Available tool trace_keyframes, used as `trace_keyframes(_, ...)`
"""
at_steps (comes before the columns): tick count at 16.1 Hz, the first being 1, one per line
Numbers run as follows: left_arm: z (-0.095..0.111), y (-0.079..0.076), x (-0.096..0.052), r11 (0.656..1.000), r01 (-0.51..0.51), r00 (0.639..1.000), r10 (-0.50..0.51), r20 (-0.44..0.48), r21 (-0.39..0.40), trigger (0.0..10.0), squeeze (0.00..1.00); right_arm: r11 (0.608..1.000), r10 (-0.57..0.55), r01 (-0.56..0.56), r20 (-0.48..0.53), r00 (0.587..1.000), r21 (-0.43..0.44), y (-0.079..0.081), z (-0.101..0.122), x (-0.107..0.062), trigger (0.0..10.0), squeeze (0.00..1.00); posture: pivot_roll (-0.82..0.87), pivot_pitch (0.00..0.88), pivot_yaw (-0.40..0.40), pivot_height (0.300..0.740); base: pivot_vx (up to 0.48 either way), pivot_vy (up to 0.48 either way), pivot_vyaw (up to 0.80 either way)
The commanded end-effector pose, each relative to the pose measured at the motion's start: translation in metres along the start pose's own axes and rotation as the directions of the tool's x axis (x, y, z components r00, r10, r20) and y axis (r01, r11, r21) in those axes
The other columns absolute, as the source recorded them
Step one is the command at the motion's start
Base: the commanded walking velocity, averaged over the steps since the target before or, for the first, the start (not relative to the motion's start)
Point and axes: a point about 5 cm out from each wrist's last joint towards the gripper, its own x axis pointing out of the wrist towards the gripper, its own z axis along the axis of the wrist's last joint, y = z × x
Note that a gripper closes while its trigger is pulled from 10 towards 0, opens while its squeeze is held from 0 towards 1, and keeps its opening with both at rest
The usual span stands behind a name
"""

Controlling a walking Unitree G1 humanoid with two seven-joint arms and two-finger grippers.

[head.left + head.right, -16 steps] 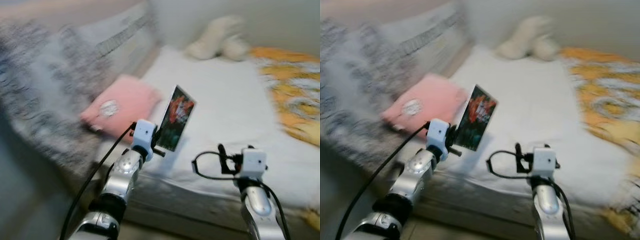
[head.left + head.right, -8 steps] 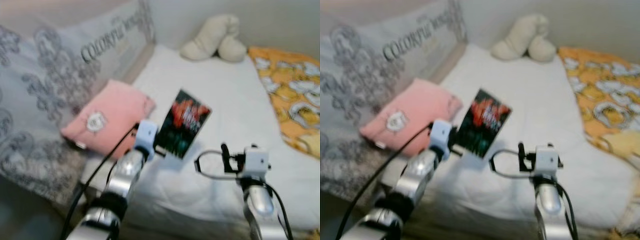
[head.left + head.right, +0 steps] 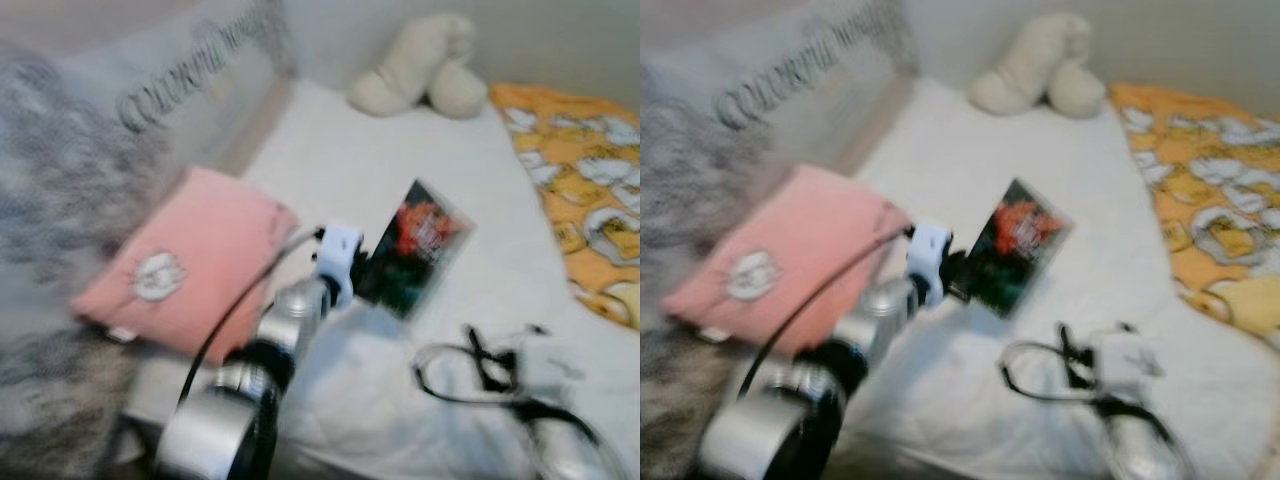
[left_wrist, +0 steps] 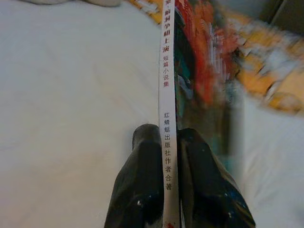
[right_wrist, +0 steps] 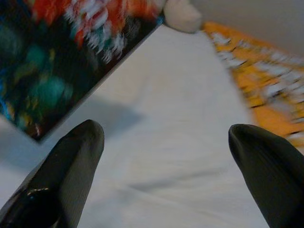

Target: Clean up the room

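My left gripper (image 3: 365,275) is shut on a thin book (image 3: 415,248) with a dark cover of red and teal, held tilted above the white bed (image 3: 350,150). In the left wrist view the two black fingers (image 4: 142,190) pinch the book's white spine (image 4: 167,95), which carries printed characters. My right gripper (image 5: 166,147) is open over the sheet, nothing between its fingers; the book's cover (image 5: 57,61) hangs ahead of it to one side. In the eye views the right arm (image 3: 520,375) is low at the bed's near edge and blurred.
A pink cushion (image 3: 185,262) lies on the bed's left side beside a large grey patterned pillow (image 3: 130,110). A cream plush toy (image 3: 415,65) rests at the far end against the wall. An orange and yellow patterned blanket (image 3: 585,170) covers the right side.
The camera has moved closer and tilted down. My left arm has reached farther forward and right over the bed with the book. The right arm sits lower in the picture.
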Motion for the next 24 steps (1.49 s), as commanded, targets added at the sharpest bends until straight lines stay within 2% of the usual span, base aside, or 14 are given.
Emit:
trace_keyframes(1,-0.004,-0.02,0.008,0.992,0.04,0.999,-0.041,-0.007,-0.117,10.0,0.0,1.0,0.015,-0.015,0.011,1.0,0.007,-0.002,0.007,-0.003,10.0,0.0,-0.2,0.172,-0.137,0.74,0.0,0.0,0.0)
trace_keyframes(2,-0.016,-0.017,0.007,0.967,-0.015,0.998,-0.001,-0.065,-0.253,10.0,0.0,1.0,0.024,-0.024,-0.014,1.0,-0.019,-0.011,0.009,-0.015,10.0,0.0,-0.22,0.194,-0.16,0.74,0.0,0.0,0.0)
trace_keyframes(3,-0.022,-0.015,0.005,0.961,-0.055,0.995,0.032,-0.09,-0.27,10.0,0.0,0.999,0.025,-0.025,-0.023,0.999,-0.027,-0.016,0.009,-0.021,10.0,0.0,-0.23,0.2,-0.169,0.74,0.0,0.0,0.0)
trace_keyframes(4,-0.031,0.006,-0.004,0.954,-0.168,0.98,0.135,-0.144,-0.248,10.0,0.0,0.999,0.033,-0.035,-0.05,0.998,-0.034,-0.017,0.008,-0.029,10.0,0.0,-0.23,0.214,-0.177,0.74,0.0,0.0,0.0)
trace_keyframes(5,-0.033,0.012,-0.007,0.953,-0.194,0.975,0.16,-0.157,-0.233,10.0,0.0,0.999,0.038,-0.04,-0.061,0.997,-0.034,-0.017,0.008,-0.032,10.0,0.0,-0.23,0.215,-0.178,0.74,0.0,0.0,0.0)
trace_keyframes(8,-0.024,0.056,-0.026,0.947,-0.309,0.94,0.292,-0.176,-0.082,10.0,0.0,0.997,0.076,-0.079,-0.099,0.992,-0.024,-0.009,0.008,-0.036,10.0,0.0,-0.21,0.225,-0.18,0.74,0.0,0.0,0.0)
trace_keyframes(9,-0.02,0.063,-0.029,0.944,-0.324,0.936,0.309,-0.17,-0.064,10.0,0.0,0.996,0.079,-0.082,-0.102,0.992,-0.024,-0.008,0.008,-0.036,10.0,0.0,-0.21,0.225,-0.179,0.74,0.0,0.0,0.0)
trace_keyframes(10,-0.012,0.081,-0.038,0.934,-0.356,0.921,0.355,-0.162,0.028,10.0,0.0,0.996,0.08,-0.083,-0.105,0.991,-0.021,-0.008,0.008,-0.035,10.0,0.0,-0.2,0.224,-0.178,0.74,0.0,0.0,0.0)
trace_keyframes(12,-0.007,0.096,-0.047,0.914,-0.391,0.901,0.404,-0.16,0.106,10.0,0.0,0.996,0.08,-0.082,-0.112,0.991,-0.018,-0.008,0.008,-0.035,10.0,0.0,-0.19,0.222,-0.178,0.74,0.0,0.0,0.0)
trace_keyframes(13,-0.007,0.096,-0.047,0.914,-0.391,0.901,0.404,-0.16,0.106,10.0,0.0,0.996,0.08,-0.082,-0.112,0.991,-0.018,-0.008,0.008,-0.035,10.0,0.0,-0.19,0.222,-0.178,0.74,0.0,0.0,0.0)
trace_keyframes(16,0.008,0.12,-0.063,0.871,-0.425,0.869,0.469,-0.157,0.247,10.0,0.0,0.996,0.084,-0.086,-0.123,0.989,-0.011,-0.004,0.007,-0.03,10.0,0.0,-0.17,0.218,-0.172,0.74,0.0,0.0,0.0)
trace_keyframes(19,0.012,0.125,-0.065,0.851,-0.416,0.86,0.483,-0.168,0.32,10.0,0.0,0.997,0.082,-0.082,-0.133,0.988,0.0,0.0,0.004,-0.027,10.0,0.0,-0.16,0.206,-0.166,0.74,0.0,0.0,0.0)
trace_keyframes(21,0.019,0.131,-0.069,0.83,-0.449,0.843,0.516,-0.152,0.332,10.0,1.0,0.996,0.088,-0.088,-0.135,0.987,0.005,0.003,0.003,-0.024,10.0,0.0,-0.15,0.19,-0.156,0.74,0.0,0.0,0.0)
trace_keyframes(24,0.017,0.135,-0.073,0.833,-0.482,0.832,0.532,-0.158,0.271,10.0,1.0,0.996,0.086,-0.084,-0.134,0.987,0.017,0.007,-0.001,-0.019,10.0,0.0,-0.12,0.154,-0.136,0.74,0.0,0.0,0.0)
